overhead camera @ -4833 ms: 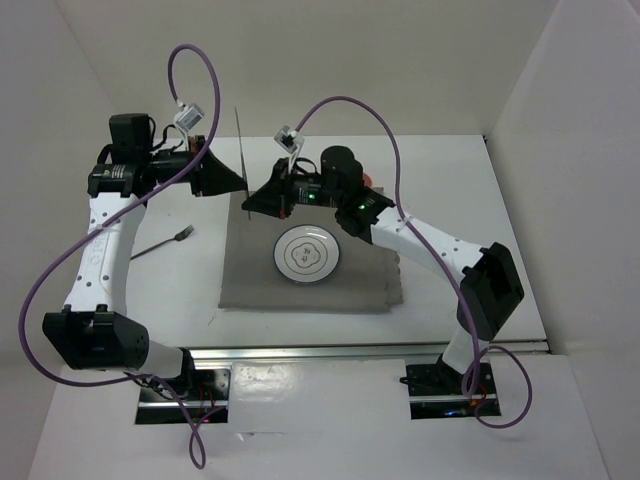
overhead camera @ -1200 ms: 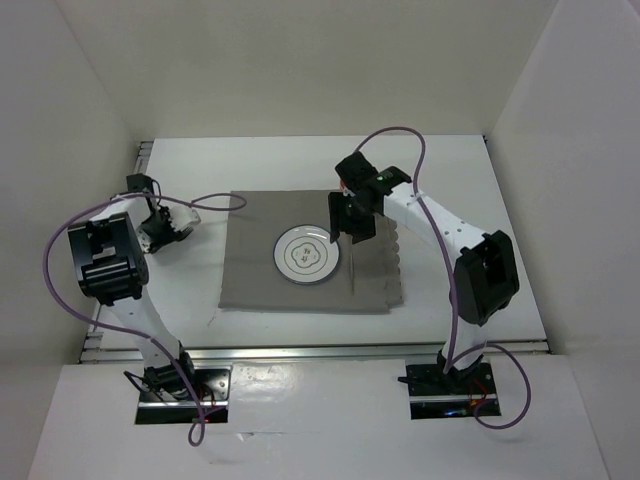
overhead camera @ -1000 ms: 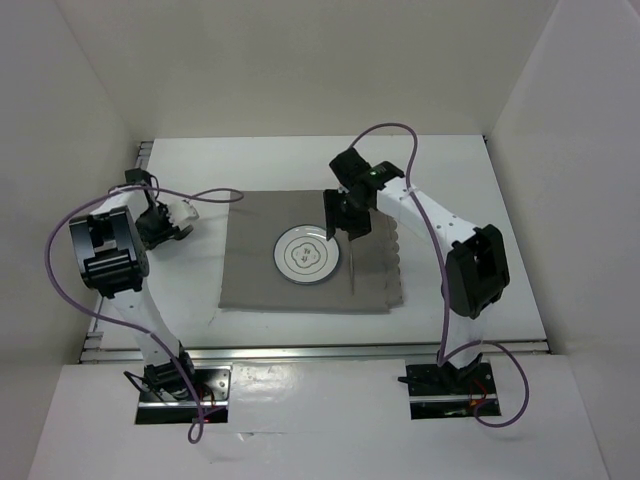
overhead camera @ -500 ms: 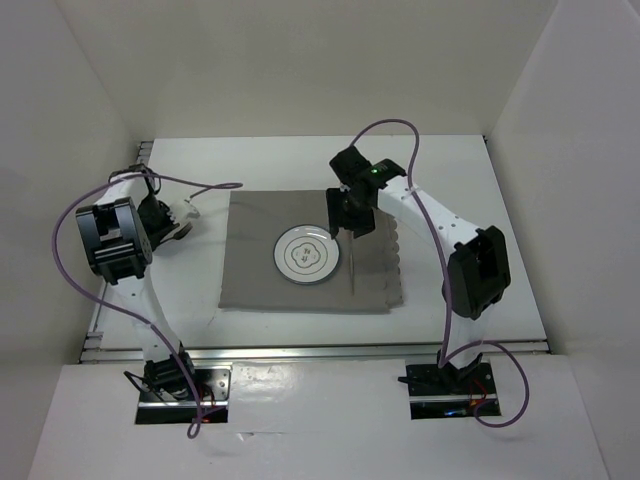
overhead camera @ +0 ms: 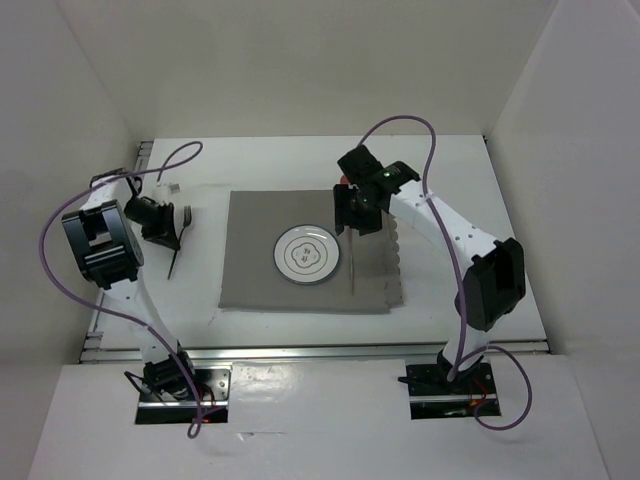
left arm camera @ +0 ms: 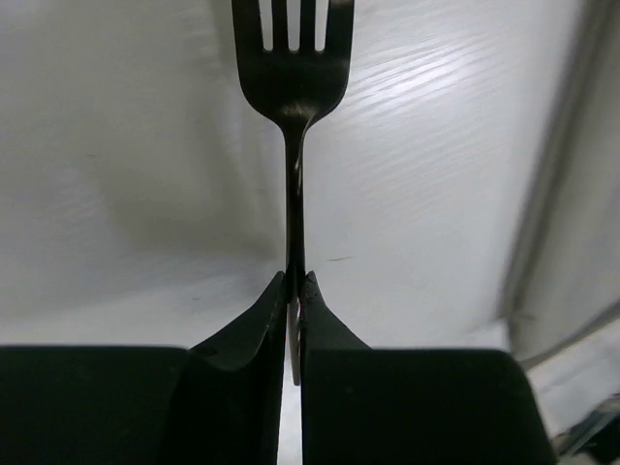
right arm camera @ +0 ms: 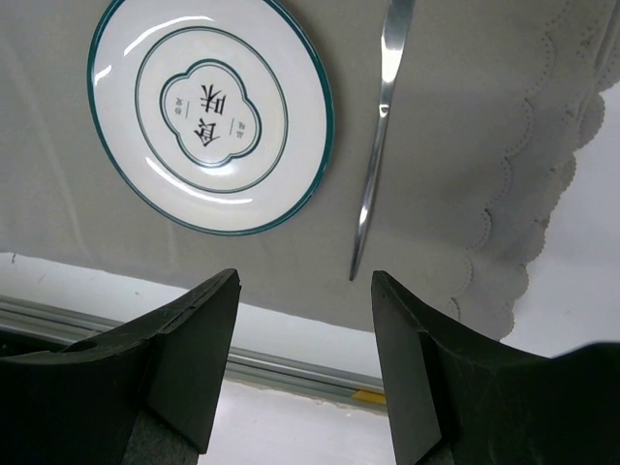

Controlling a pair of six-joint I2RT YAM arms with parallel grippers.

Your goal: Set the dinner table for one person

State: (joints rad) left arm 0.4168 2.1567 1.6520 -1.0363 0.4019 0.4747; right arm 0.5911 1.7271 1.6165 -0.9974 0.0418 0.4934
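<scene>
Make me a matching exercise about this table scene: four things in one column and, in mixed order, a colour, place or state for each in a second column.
Things:
1 fork
2 plate
3 knife
4 right gripper

Descriptions:
A open, holding nothing
B white with a green rim
C lying on the grey mat beside the plate
D pinched by the left gripper

Pairs: 1-D; 2-B; 3-C; 4-A

Bright, even light, soft shadows; glint on the knife [right arm camera: 380, 111]; near jaws dark, out of focus.
</scene>
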